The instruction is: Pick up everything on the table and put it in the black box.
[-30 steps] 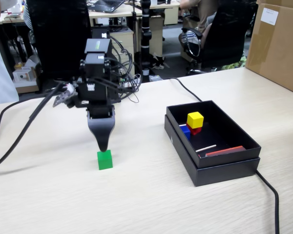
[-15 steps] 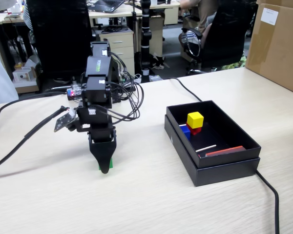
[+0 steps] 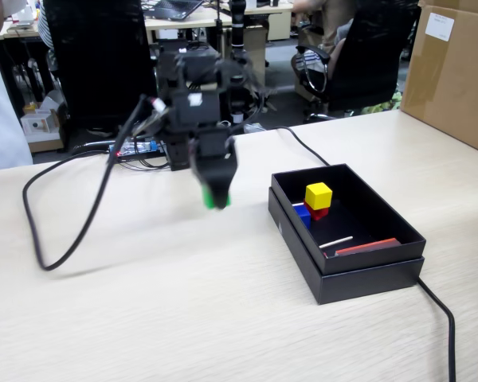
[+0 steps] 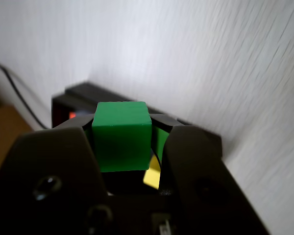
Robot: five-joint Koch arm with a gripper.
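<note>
**Fixed view: green cube held above the table, left of the black box**

From where I stood, the arm hung over the table (image 3: 143,318) with its gripper (image 3: 215,195) pointing down, blurred in the fixed view. At its tip sat the green cube (image 3: 216,199), clear of the beige wood surface and just left of the black box (image 3: 366,270).

In the wrist view the gripper (image 4: 122,134) had its jaws closed narrowly on the green cube (image 4: 121,134), one dark finger pressing each side, and the cube's flat top and near face were fully in sight. Beyond it lay a corner of the black box (image 4: 78,93), with a scrap of yellow showing under the cube.

Inside the box, toward its far left part, the yellow cube (image 3: 318,195) rested on top of the red cube (image 3: 319,212), and the blue cube (image 3: 303,214) lay just beside them on the left, touching or nearly so. A thin white stick (image 3: 335,242) and a flat red strip (image 3: 366,247) lay nearer in the box.

A black cable (image 3: 64,231) looped across the table on the left, and another (image 3: 442,318) ran off near the right. A brown carton (image 3: 454,72) stood at the far right.
</note>
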